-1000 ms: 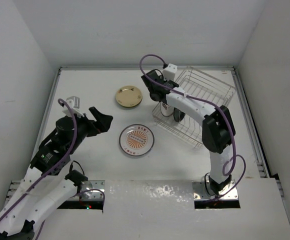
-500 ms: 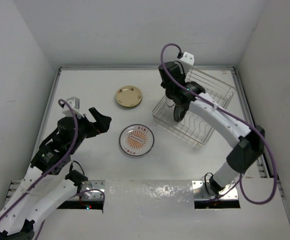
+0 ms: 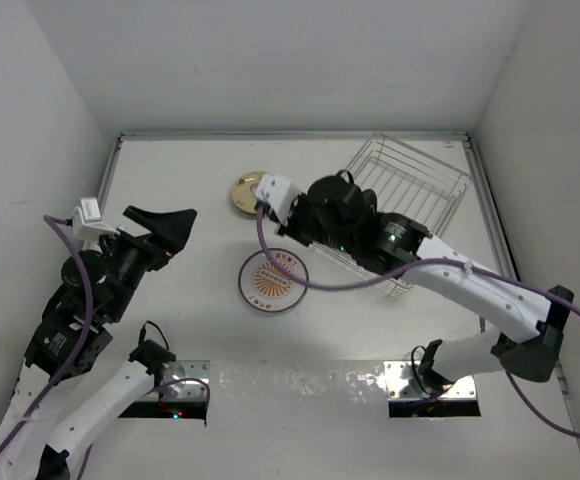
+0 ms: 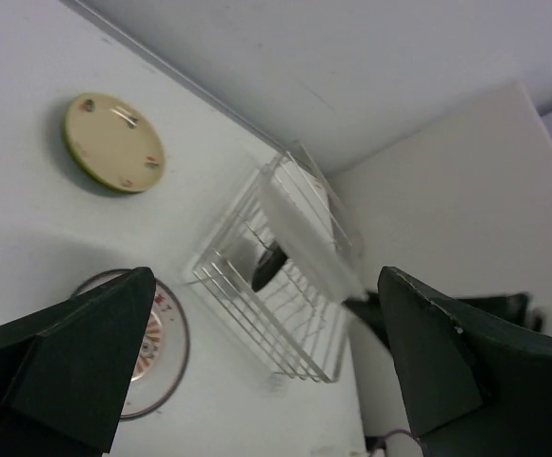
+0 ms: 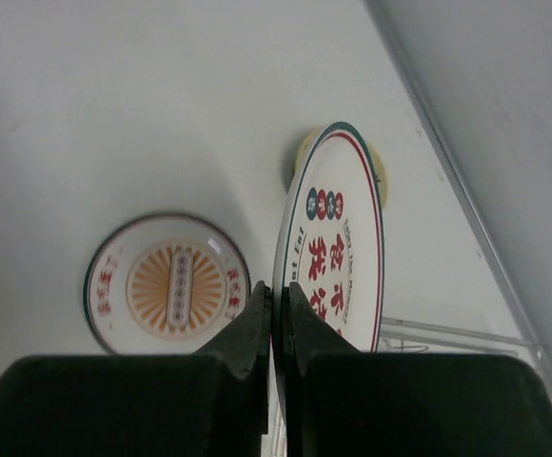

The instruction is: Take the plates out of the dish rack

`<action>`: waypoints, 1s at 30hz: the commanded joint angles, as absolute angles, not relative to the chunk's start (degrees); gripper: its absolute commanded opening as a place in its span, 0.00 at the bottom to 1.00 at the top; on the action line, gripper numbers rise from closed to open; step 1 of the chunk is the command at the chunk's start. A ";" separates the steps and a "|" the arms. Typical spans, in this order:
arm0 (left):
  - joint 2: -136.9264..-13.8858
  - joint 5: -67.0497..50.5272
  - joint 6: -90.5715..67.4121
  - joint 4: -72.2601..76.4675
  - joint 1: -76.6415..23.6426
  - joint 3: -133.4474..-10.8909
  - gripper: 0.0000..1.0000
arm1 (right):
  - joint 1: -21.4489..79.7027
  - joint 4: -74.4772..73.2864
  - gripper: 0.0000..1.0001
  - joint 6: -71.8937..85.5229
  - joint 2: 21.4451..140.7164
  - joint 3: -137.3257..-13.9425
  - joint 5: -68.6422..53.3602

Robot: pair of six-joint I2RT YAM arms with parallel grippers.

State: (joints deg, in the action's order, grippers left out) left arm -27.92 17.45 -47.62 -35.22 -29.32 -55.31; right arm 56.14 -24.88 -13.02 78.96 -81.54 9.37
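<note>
My right gripper [image 5: 278,290] is shut on the rim of a white plate with red characters [image 5: 338,248] and holds it on edge in the air. In the top view the right wrist [image 3: 335,212] hangs left of the dish rack [image 3: 405,195]. A white plate with an orange sunburst [image 3: 270,282] lies flat on the table. The tan plate [image 3: 248,190] lies further back, partly hidden. A black plate [image 4: 268,268] stands in the dish rack [image 4: 300,314]. My left gripper [image 3: 167,230] is wide open, raised at the left, holding nothing.
White walls close in the table on the left, back and right. The rack sits at the back right, close to the right wall. The right arm's purple cable [image 3: 270,250] loops over the sunburst plate.
The right arm has lifted the red-character plate out of the rack and swung left with it, over the table. The left arm has risen and drawn back to the left, still open.
</note>
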 commanded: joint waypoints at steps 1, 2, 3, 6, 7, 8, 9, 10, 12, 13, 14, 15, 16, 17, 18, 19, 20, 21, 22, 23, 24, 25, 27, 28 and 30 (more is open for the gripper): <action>-28.56 10.47 -53.17 -30.42 -29.97 -55.90 1.00 | 58.79 -26.72 0.00 -28.21 72.70 -75.17 5.19; -28.83 7.50 -54.57 -28.67 -29.97 -54.77 1.00 | 59.49 -25.33 0.00 -28.47 70.34 -73.06 4.92; -29.35 5.73 -55.10 -26.48 -29.97 -52.93 1.00 | 61.07 -22.79 0.00 -29.17 69.36 -69.73 4.14; -32.33 -0.16 -56.60 -24.09 -29.88 -50.19 1.00 | 64.07 -17.68 0.00 -29.35 66.98 -65.32 4.22; -33.30 -2.09 -56.86 -23.39 -29.88 -49.32 1.00 | 64.86 -16.62 0.00 -29.36 66.71 -64.69 4.22; -34.35 -5.42 -57.04 -21.64 -29.88 -47.39 1.00 | 65.47 -15.39 0.00 -29.27 66.62 -63.90 4.22; -36.28 -6.93 -57.22 -20.75 -29.97 -46.42 0.99 | 66.61 -13.55 0.00 -29.27 66.53 -62.94 3.87; -37.34 -8.16 -57.74 -18.48 -29.88 -44.41 0.98 | 67.40 -12.67 0.00 -29.27 66.62 -62.49 4.04; -39.54 -11.50 -58.09 -16.36 -29.97 -42.55 0.93 | 69.60 -10.03 0.00 -29.62 67.14 -61.35 5.00; -39.99 -12.04 -58.36 -15.22 -29.88 -41.15 0.92 | 70.48 -9.06 0.00 -29.62 67.24 -60.91 7.53; -40.43 -12.56 -58.36 -14.94 -29.97 -40.70 0.90 | 71.97 -6.96 0.00 -29.71 67.50 -60.56 8.86; -40.86 -12.39 -58.27 -14.68 -29.88 -39.82 0.86 | 72.59 -6.33 0.00 -30.40 68.20 -60.03 11.40; -40.96 -12.39 -58.10 -14.76 -29.88 -39.55 0.83 | 73.29 -5.55 0.00 -30.76 68.55 -59.77 12.82; -40.70 -12.04 -57.83 -14.94 -29.88 -39.29 0.81 | 74.34 -4.23 0.00 -31.02 69.16 -59.50 13.96; -40.69 -11.78 -57.75 -15.03 -29.88 -39.03 0.76 | 74.79 -3.96 0.00 -31.20 69.60 -59.59 14.76; -40.61 -11.43 -57.40 -14.94 -29.88 -38.68 0.68 | 75.14 -3.87 0.00 -31.20 70.74 -59.68 14.94; -40.43 -10.99 -57.22 -14.59 -29.88 -38.41 0.41 | 75.84 -3.87 0.00 -30.85 71.19 -59.85 14.59; -40.43 -10.73 -57.04 -14.59 -29.97 -38.32 0.31 | 76.11 -3.69 0.00 -30.59 71.71 -59.94 14.33; -40.52 -10.37 -56.26 -14.85 -29.88 -38.41 0.19 | 76.37 -3.69 0.00 -30.15 72.07 -60.03 14.15; -40.43 -8.72 -55.82 -15.46 -29.97 -38.58 0.10 | 76.64 -3.34 0.06 -29.62 72.51 -60.03 14.06; -40.26 -7.57 -55.38 -16.08 -29.88 -38.67 0.00 | 76.64 -3.08 0.24 -27.70 72.51 -59.86 14.15; -39.99 -4.95 -54.24 -17.39 -29.88 -38.67 0.00 | 76.64 -2.82 0.52 -26.82 72.25 -59.42 14.50; -38.86 -1.77 -52.83 -18.80 -29.88 -38.32 0.00 | 76.64 0.16 0.99 -23.66 70.06 -56.44 17.39; -38.50 -0.45 -51.26 -19.50 -29.88 -37.28 0.00 | 76.64 2.70 0.99 -22.16 68.74 -55.03 18.97; -37.97 2.63 -50.28 -19.77 -29.88 -34.91 0.00 | 76.64 8.42 0.99 -16.91 64.88 -51.51 26.57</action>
